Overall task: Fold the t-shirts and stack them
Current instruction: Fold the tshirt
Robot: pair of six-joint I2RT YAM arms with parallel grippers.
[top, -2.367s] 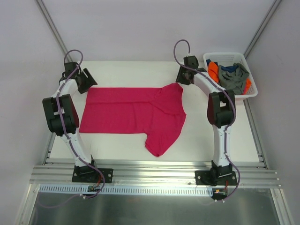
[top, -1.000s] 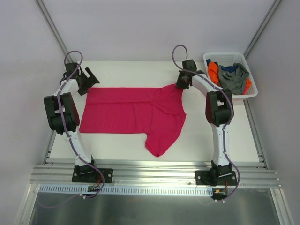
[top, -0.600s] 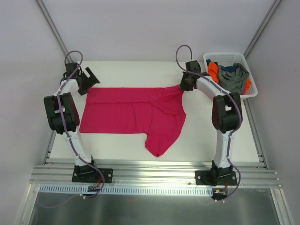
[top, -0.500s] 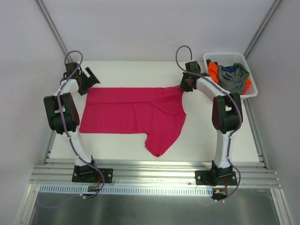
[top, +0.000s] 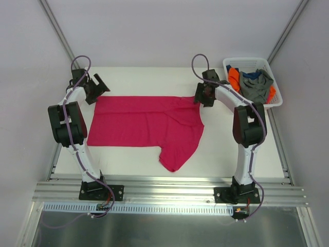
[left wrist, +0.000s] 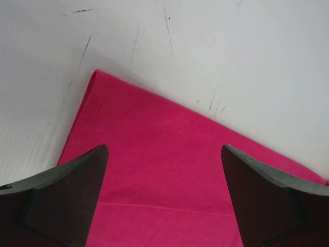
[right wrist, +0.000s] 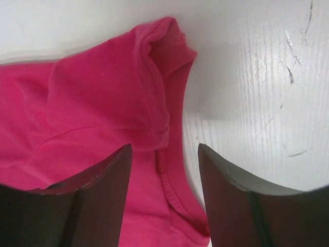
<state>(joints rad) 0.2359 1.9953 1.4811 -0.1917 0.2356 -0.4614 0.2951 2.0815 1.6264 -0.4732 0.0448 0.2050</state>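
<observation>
The pink t-shirt (top: 146, 122) lies spread on the white table, one sleeve pointing toward the near edge. My left gripper (top: 96, 88) is open above the shirt's far left corner (left wrist: 169, 149), holding nothing. My right gripper (top: 201, 96) is open over the shirt's far right sleeve (right wrist: 149, 92), which lies bunched and folded on the table; the jaws stand apart and grip nothing. The grey (top: 257, 85), orange (top: 234, 77) and dark blue (top: 250, 75) t-shirts lie heaped in the basket.
A white plastic basket (top: 274, 103) stands at the table's far right corner, right of my right arm. Aluminium rails run along the table's near edge (top: 169, 185) and sides. Bare white table (top: 149, 77) lies beyond the shirt.
My right gripper pulled the far right sleeve toward the near edge, then let it go and now stands open over it. The sleeve lies bunched. The left arm has barely moved.
</observation>
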